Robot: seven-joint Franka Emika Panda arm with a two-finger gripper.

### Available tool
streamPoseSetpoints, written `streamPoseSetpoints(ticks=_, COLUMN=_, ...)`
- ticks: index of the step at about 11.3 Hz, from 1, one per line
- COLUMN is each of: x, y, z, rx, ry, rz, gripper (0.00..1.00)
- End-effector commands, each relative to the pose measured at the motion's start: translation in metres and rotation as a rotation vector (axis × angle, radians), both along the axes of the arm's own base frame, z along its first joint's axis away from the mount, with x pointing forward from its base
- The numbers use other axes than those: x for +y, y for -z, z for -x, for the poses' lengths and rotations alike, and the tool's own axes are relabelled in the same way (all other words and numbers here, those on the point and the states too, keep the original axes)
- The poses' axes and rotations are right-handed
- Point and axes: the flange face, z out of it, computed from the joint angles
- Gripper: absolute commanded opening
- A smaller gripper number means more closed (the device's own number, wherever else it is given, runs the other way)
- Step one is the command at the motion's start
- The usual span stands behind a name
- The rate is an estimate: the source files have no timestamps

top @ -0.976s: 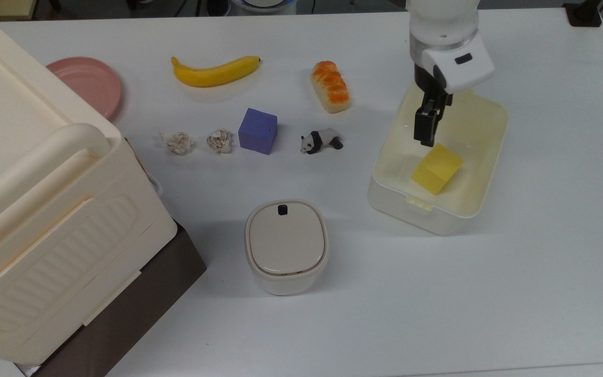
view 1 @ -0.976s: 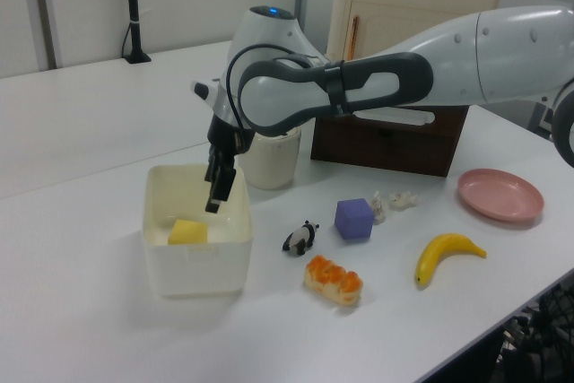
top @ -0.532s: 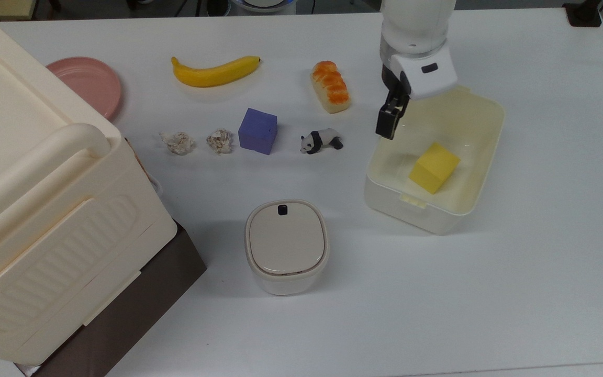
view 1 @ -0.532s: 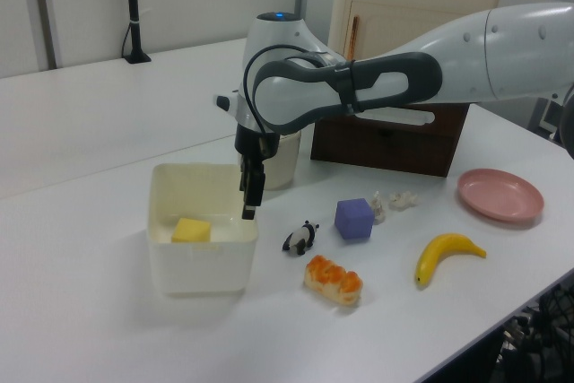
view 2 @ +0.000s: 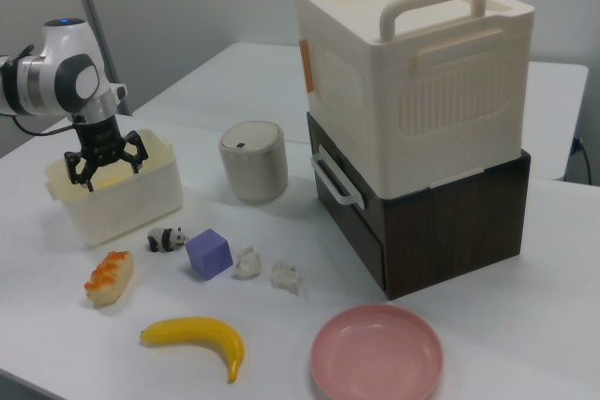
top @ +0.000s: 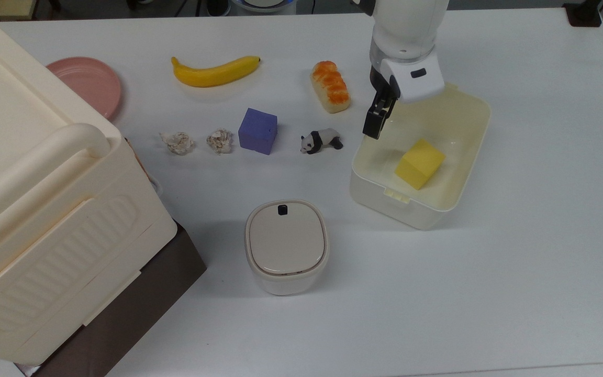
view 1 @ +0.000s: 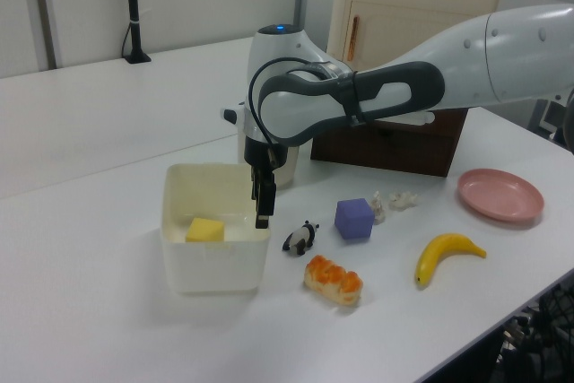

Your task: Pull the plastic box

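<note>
**Box slides toward the panda as the tool drags its wall**

On the white desk (top: 516, 272), the plastic box (top: 453, 201) now sits closer to the toy panda (top: 321, 141) than it did a second ago. In the top view it has shifted toward the top view's left, and its near corner has come nearer the lidded canister (top: 286, 246). The yellow block (top: 420, 163) inside has ridden along with it, lying on the box floor.

The tool (top: 374, 125) has moved too. A second ago it hung over the middle of the box, above the block; now it stands at the wall nearest the panda. In the right view its fingers (view 2: 79, 164) are spread apart, not closed on anything, and they seem to sit about the rim there. Whether one finger is inside and one outside, I cannot tell for sure. The left view shows the tool's tip (view 1: 262, 214) down against the inner face of that wall.

My reading is that the pull is under way and working: the box follows the tool rather than staying put. It has turned slightly as it travels, so the drag may be acting off centre. The panda and the bread roll (top: 331, 87) lie just beside the path, and a longer pull in this direction could nudge them.
</note>
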Motion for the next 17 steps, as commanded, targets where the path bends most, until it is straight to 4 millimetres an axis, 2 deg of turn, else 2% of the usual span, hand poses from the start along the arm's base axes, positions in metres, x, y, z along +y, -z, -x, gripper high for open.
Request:
streamPoseSetpoints(ticks=1, x=-0.018, y=-0.015, z=0.009, rx=-0.018, ry=0.0, rz=0.029, gripper=1.0)
streamPoseSetpoints(ticks=4, x=-0.041, y=-0.02, z=0.024, rx=-0.018, ry=-0.024, rz=0.058, gripper=1.0)
streamPoseSetpoints(ticks=8, x=-0.081, y=-0.008, z=0.023, rx=0.011, ry=-0.018, rz=0.102, gripper=1.0)
streamPoseSetpoints(ticks=10, x=-0.105, y=-0.02, z=0.023, rx=0.015, ry=-0.019, rz=0.116, gripper=1.0)
streamPoseSetpoints(ticks=12, x=-0.106, y=-0.021, z=0.022, rx=0.017, ry=-0.014, rz=0.117, gripper=1.0)
streamPoseSetpoints(ticks=14, x=-0.096, y=-0.031, z=0.019, rx=-0.006, ry=0.057, rz=0.092, gripper=1.0)
streamPoseSetpoints(ticks=15, x=-0.089, y=-0.047, z=0.014, rx=-0.036, ry=0.169, rz=0.069, gripper=1.0)
streamPoseSetpoints(ticks=17, x=-0.067, y=-0.104, z=0.003, rx=-0.089, ry=0.503, rz=-0.058, gripper=1.0)
